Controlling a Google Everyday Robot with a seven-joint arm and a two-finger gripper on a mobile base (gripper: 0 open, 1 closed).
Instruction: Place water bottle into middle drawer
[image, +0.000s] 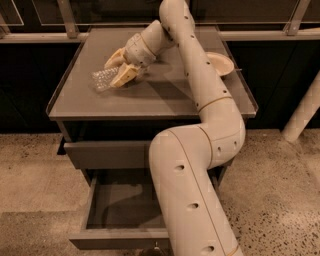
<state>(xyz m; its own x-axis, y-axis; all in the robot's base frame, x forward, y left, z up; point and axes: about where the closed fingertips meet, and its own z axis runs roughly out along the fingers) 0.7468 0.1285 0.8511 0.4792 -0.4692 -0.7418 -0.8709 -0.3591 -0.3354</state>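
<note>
Near left edge of grey worktop (165, 100), cream tool (111, 75) spread apart at small clear ribbed plastic bottle (101, 80). Likely light, crushable; grip mid-body.

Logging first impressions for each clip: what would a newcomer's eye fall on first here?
The big cream arm fills the foreground, bending up over the grey cabinet top. Its pincer sits at the clear water bottle, which lies on the left of that top, with a cream bowl near the right edge. Below, the middle drawer stands pulled open.
</note>
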